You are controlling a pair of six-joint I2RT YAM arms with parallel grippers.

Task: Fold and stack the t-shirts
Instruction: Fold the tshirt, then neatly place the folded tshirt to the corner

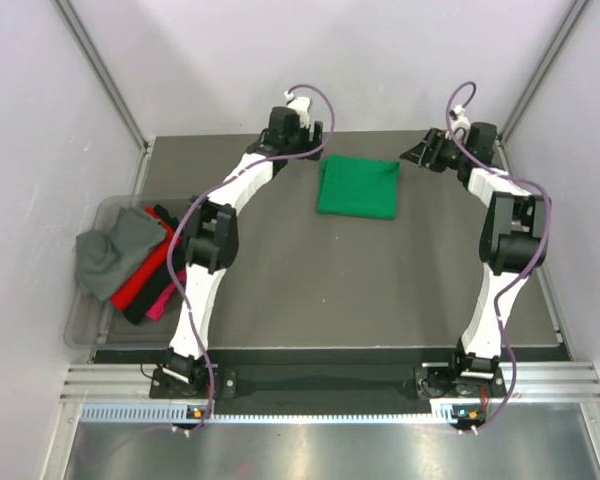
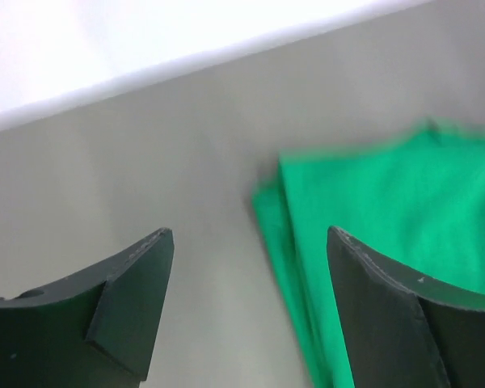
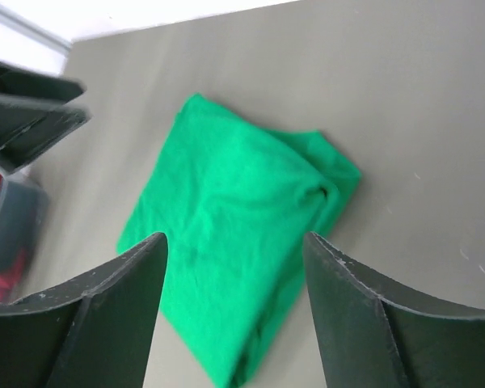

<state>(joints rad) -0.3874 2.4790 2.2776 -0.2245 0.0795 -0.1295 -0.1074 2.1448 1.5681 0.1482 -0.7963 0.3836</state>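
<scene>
The green shirt [image 1: 358,187] lies folded, upper centre; the left gripper [image 2: 250,234] and right gripper [image 3: 234,238] are held open, empty. Next, the grey shirt [image 1: 115,250] must probably be fetched from the left-edge bin [image 1: 78,335].

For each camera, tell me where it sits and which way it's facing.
Top external: above, behind the arm bases, looking down on the table; both arms show.
Left wrist: on the left arm, facing the green t-shirt's edge; open left claw shows.
Right wrist: on the right arm, above that shirt; open right claw shows.
All three share the green t-shirt.
</scene>
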